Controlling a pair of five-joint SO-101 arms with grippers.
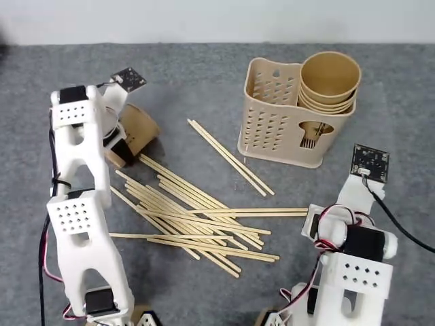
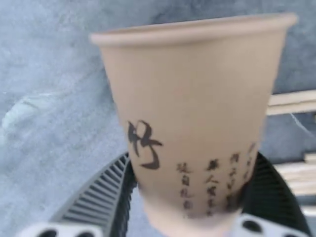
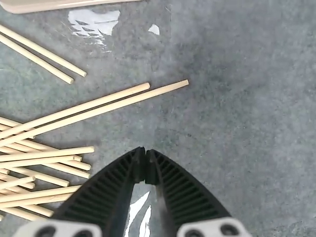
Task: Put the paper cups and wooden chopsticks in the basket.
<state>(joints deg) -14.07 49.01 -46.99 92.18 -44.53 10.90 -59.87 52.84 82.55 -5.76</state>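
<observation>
Left claw point(image 2: 191, 165): closing around the paper cup point(image 2: 192, 113) low on its wall, near the base, with dark ribbed fingers point(image 2: 106, 197) coming in from both sides.
Cup's place: sitting at the left arm's end of the tabletop point(image 1: 204, 75), well apart from the basket point(image 1: 272, 125), leaning over with the rim pointing away from the claw; not yet lifted.
Cup's look: showing plain tan paper, tapering toward the base, carrying a rolled rim and dark brush-style print on the wall.
Slip risk: closing on the narrow tapered end, so probably risking the cup sliding out or swinging during a carry.
Crush risk: squeezing thin paper too hard would likely dent the wall and spoil the nesting.
Placement risk: aiming presumably for the stack of cups point(image 1: 331, 81) standing in the basket compartment farther from the left arm; coming in tilted, risking catching a rim or tipping the basket.
Path risk: crossing low over the loose chopsticks point(image 1: 190, 214) lying between cup and basket, likely scattering them.
Right claw point(image 3: 145, 154): hanging closed and empty over bare tabletop, just beside the chopstick ends; needing opening before taking any stick, and risking rolling them aside.
</observation>
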